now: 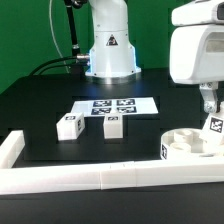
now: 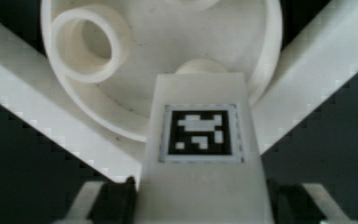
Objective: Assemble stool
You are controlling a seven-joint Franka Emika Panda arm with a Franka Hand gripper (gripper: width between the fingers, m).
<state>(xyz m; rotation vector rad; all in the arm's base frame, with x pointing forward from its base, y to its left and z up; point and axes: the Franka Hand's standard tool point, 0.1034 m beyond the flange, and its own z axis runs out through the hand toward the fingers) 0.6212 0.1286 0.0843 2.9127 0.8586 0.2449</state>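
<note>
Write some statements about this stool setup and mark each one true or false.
1. Two legs lie on the table near the marker board. True.
2. The gripper holds a third leg over the seat. True.
3. The seat lies at the exterior view's left. False: it lies at that view's right.
4. All three legs are plugged into the seat. False: two lie loose on the table and one is in the gripper.
5. The third leg shows a tag in the wrist view. True.
</note>
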